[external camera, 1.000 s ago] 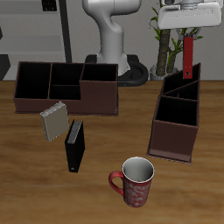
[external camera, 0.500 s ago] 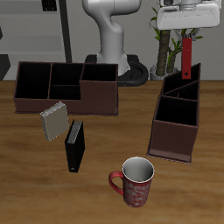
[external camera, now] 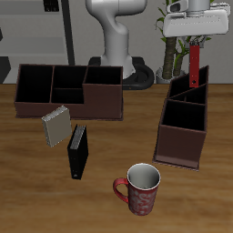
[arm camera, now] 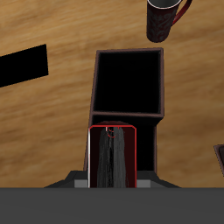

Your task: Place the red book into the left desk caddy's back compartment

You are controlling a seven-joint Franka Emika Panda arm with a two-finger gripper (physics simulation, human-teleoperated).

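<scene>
Step in hand: transport and alignment. The pincer (external camera: 195, 38) pinches the red book (external camera: 195, 64) by its top end, so the book hangs upright above the taller end of the right desk caddy. The next move calls for a straight descent into the back compartment (external camera: 191, 91), then release.

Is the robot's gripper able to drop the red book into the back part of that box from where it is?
Probably yes. The gripper holds the red book upright just above the caddy's back compartment, and nothing sits between them.
</scene>
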